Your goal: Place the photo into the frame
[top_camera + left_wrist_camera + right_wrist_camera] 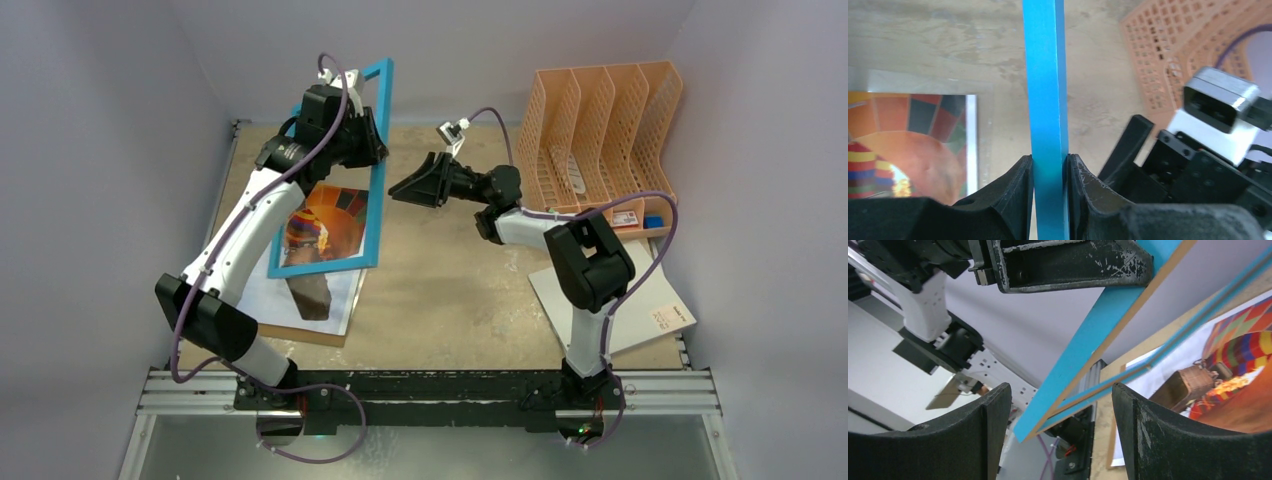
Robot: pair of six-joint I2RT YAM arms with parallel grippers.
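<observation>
pale lilac walls enclose a tan table (pixel 450 300) that fills the middle of the overhead view. left of centre, the frame (pixel 377 215) is held tilted in the air. it is cyan on its face and pale wood along the rear edge, with clear glass in it. beneath and partly behind it, at lower left, the photo (pixel 312 292) lies flat. it shows a balloon striped red, orange, yellow and blue, a brown basket and a white margin, and it rests on a brown backing board (pixel 300 335). the left gripper (pixel 1048 165) is clamped on the frame's upper right rail, both pads pressed against the blue. the right gripper (pixel 1060 395), at centre, stands wide apart and holds nothing; the frame's edge is still just beyond its fingertips. step in hand, as judged: the frame is held up and the photo is not yet inside. the next move likely calls for a second steadying hold, or for lowering the frame squarely over the print with corners aligned.
</observation>
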